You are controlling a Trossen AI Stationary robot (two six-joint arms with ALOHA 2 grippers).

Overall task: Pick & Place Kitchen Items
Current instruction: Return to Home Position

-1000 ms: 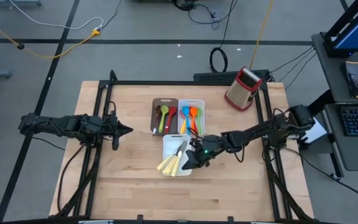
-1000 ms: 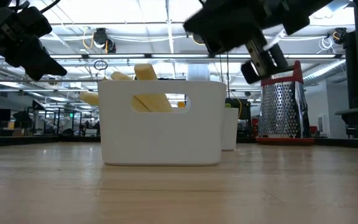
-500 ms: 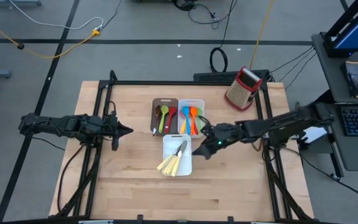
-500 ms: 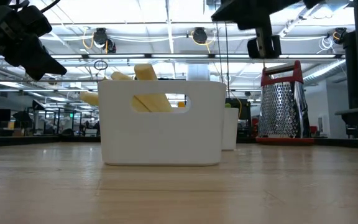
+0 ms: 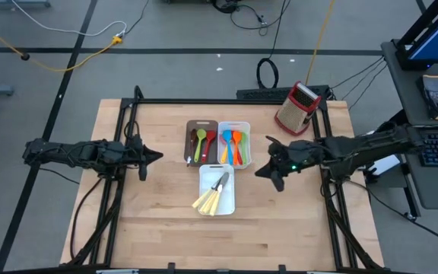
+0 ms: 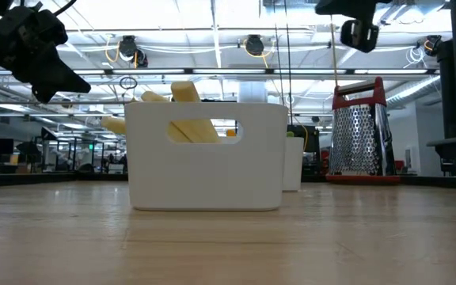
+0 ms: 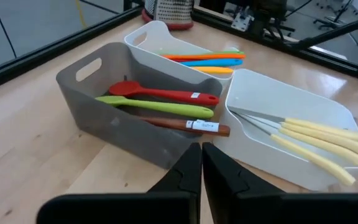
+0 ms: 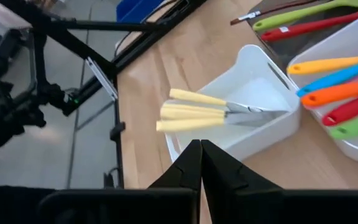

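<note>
Several knives with cream handles (image 5: 213,196) lie in the near white tray (image 5: 217,167); they also show in the right wrist view (image 8: 197,112) and the left wrist view (image 7: 316,140). Red, green and brown spoons (image 5: 202,143) lie in the dark tray (image 5: 192,125). Orange, blue and other coloured utensils (image 5: 233,146) lie in the far white tray (image 5: 243,125). My right gripper (image 5: 258,173) is shut and empty, high above the table to the right of the knife tray. My left gripper (image 5: 157,156) is shut and empty, hovering left of the dark tray.
A red-and-metal box grater (image 5: 296,108) stands at the table's far right corner. A black frame (image 5: 226,100) runs along the far edge and down both sides. Bare wood lies near the front edge and left of the trays.
My right gripper has left the right edge of the knife tray, gone toward the table's right edge and risen. The knives stay lying in the tray.
</note>
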